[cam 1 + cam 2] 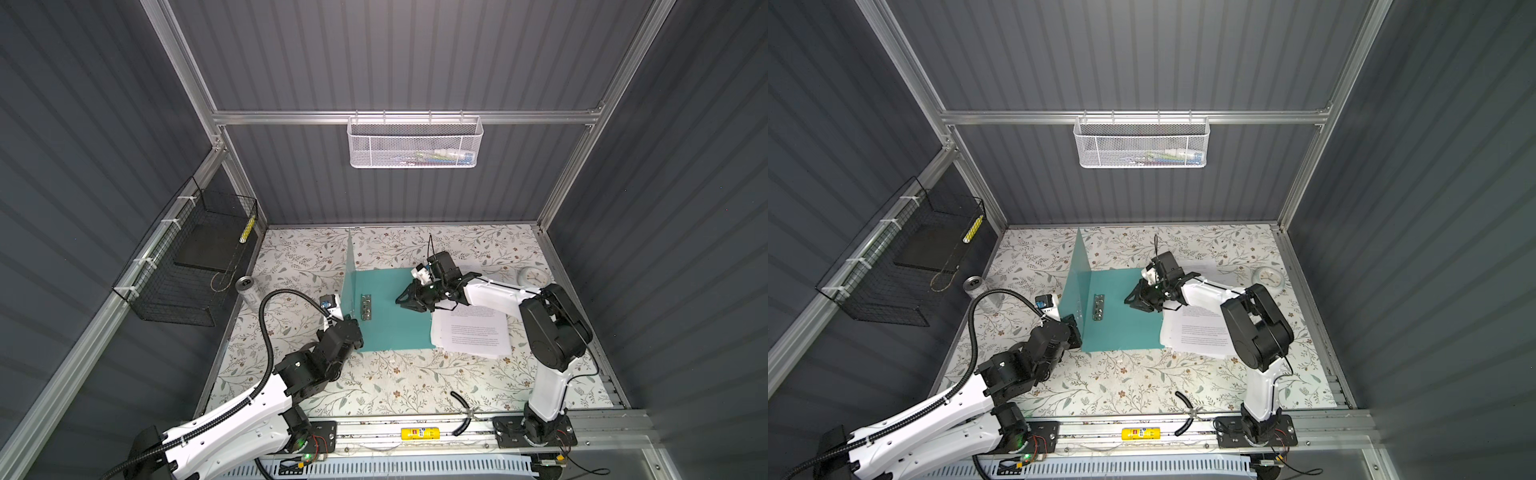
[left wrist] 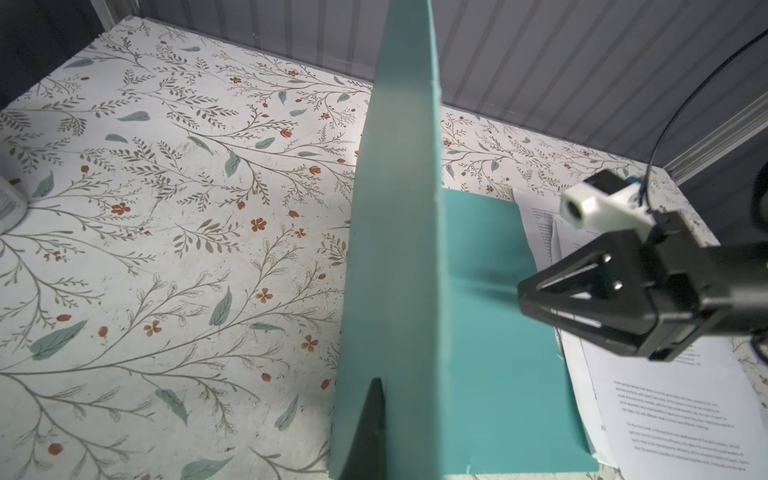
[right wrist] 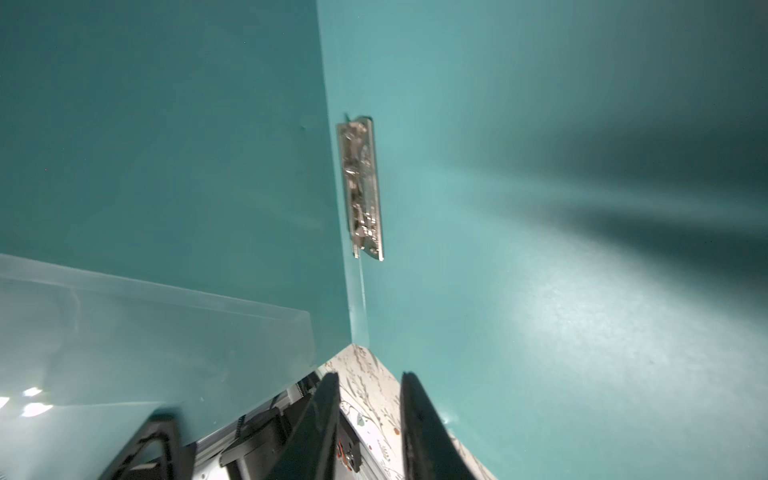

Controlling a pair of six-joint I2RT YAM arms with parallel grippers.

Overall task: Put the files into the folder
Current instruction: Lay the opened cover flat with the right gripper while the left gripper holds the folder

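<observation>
1. Folder (image 1: 395, 328), both top views: it lies open at frame centre on the tabletop (image 1: 374, 386). Its front cover (image 1: 348, 270) stands upright, pinched by the clenched left hand (image 1: 352, 323). Judged step: fetch the files (image 1: 471, 332). Grip the stack at its left edge, slide it left across the back cover (image 1: 1129, 332), and stop short of the metal clip (image 1: 365, 307). The files lie to the lower right of the right hand (image 1: 400, 300), touching the folder's right edge.
2. Left wrist view: one finger (image 2: 368, 424) presses the front cover (image 2: 395, 249). Hold it vertical during the transfer. The files (image 2: 673, 415) sit at lower right, below the right hand (image 2: 521, 297).
3. Right wrist view: the right hand (image 3: 368, 376) has its jaws slightly apart and empty above the bare back cover (image 3: 540, 291), facing the metal clip (image 3: 361, 191). No files show here, so turn the hand away from the spine before descending.
</observation>
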